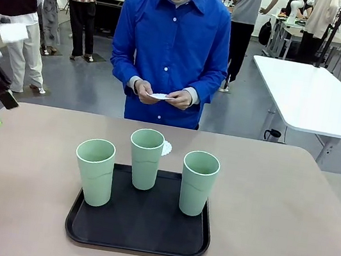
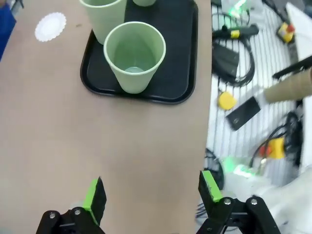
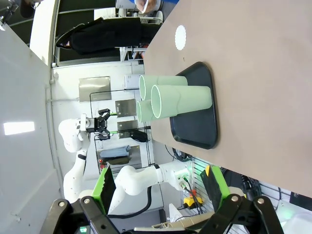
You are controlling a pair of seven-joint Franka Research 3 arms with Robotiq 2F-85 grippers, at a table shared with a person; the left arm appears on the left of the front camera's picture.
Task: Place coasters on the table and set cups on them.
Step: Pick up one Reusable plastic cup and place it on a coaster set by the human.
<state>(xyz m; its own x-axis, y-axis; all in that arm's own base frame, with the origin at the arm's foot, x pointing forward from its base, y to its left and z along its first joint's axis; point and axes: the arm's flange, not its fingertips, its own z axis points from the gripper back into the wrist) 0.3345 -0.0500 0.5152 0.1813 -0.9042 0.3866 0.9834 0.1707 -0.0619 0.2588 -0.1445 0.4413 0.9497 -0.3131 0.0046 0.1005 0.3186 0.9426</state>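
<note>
Table [image 2: 97, 146]: cups [image 2: 134, 58] well beyond L hand [image 2: 151, 192]

The left gripper [image 2: 152, 192] holds its fingers [image 2: 95, 197] wide apart over the tan bench [image 2: 97, 136]. Ahead, mint-green tumblers [image 2: 134, 56] stand on a black tray [image 2: 180, 73]. A white lacy doily [image 2: 50, 27] lies on the bench near it.

Tan table [image 1: 286, 214], rounded corners. Black tray [image 1: 141, 230] sits on it at the middle, robot side. One white lacy coaster [image 1: 167, 147] lies flat beyond the tray's far edge, not touching.
</note>
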